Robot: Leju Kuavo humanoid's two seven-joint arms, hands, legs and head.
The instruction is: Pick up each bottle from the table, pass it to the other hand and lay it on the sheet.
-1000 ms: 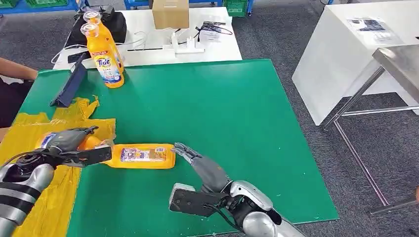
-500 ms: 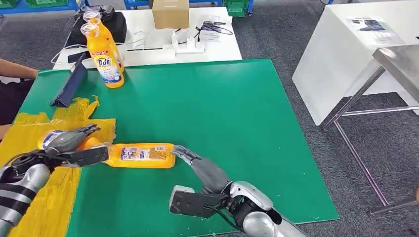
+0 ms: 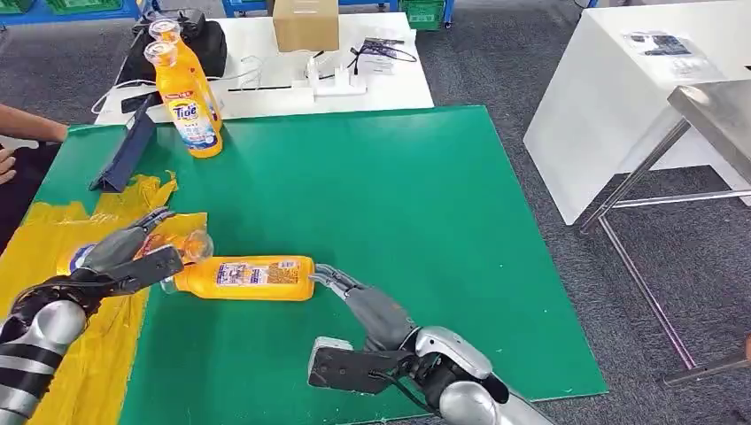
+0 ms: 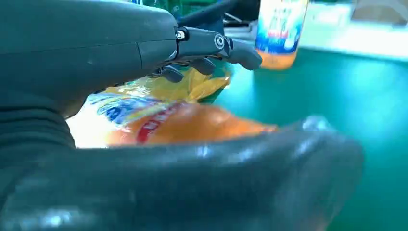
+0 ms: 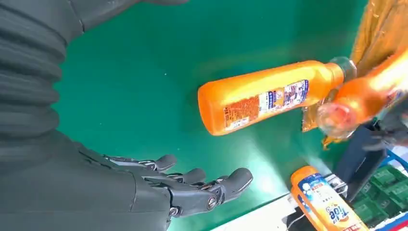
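Orange plastic, lying on its side: the bottle [image 3: 243, 277] rests on the green mat [image 3: 398, 221], its cap end toward the yellow sheet [image 3: 53, 239] and just at the sheet's edge, its base toward my right hand [image 3: 354, 301]; in the right wrist view the same bottle [image 5: 269, 96] lies flat on the mat, well clear of the fingers [image 5: 211, 185]. From the head view I read the right hand as released, fingers straight and apart, the tips just beside the bottle's base; whether they touch it I cannot tell.

My left hand [image 3: 124, 257] grasps a second bottle [image 3: 177, 248] over the sheet; its clear cap pokes out past the fingers, close to the neck of the lying bottle; the left wrist view shows the orange body with its label [image 4: 159, 120] between the thumb [image 4: 192, 183] and the fingers [image 4: 211, 48], which arch over it.

Further back, two upright bottles [image 3: 186, 97] stand together at the mat's far left corner; a dark stand [image 3: 124, 155] sits near them; beyond the mat a white table [image 3: 266, 71] carries a cardboard box [image 3: 305, 24] and cables [image 3: 336, 80]; a person's arm [image 3: 27, 128] comes in at the left edge; a second white table [image 3: 602, 97] stands off to the right.
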